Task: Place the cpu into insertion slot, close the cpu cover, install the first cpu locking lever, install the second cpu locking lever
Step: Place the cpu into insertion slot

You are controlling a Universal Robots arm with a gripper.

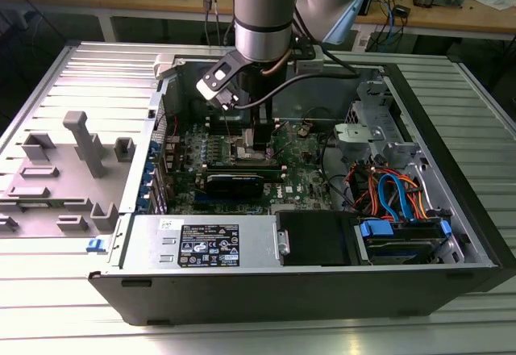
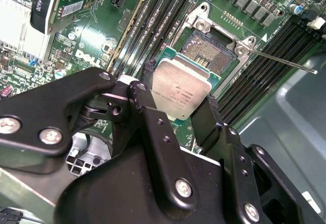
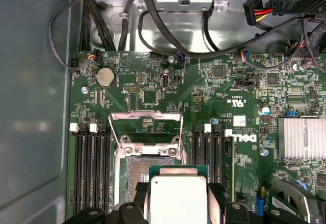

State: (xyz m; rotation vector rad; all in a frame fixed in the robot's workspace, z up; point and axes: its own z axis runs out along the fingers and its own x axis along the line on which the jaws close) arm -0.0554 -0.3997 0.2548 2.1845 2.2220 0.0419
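My gripper [image 2: 175, 104] is shut on the cpu [image 2: 181, 89], a flat silvery square on a green base, gripped by two opposite edges. In both wrist views the cpu [image 3: 178, 198] hangs a little above the insertion slot [image 2: 209, 56] and covers part of it. The slot's dark pin field [image 3: 140, 170] shows beside the chip. The cpu cover [image 3: 146, 124] stands raised at the slot's far edge. A thin locking lever [image 2: 282, 62] sticks out from the slot's corner. In the exterior view the gripper [image 1: 256, 137] reaches down into the open computer case over the motherboard [image 1: 298, 173].
Long black memory slots [image 3: 91, 168] flank the socket on both sides. A finned heatsink [image 3: 301, 138] and an expansion card [image 1: 234, 181] lie nearby. The power supply [image 1: 205, 244], drive cables [image 1: 395, 198] and the case wall [image 1: 451, 153] hem in the board.
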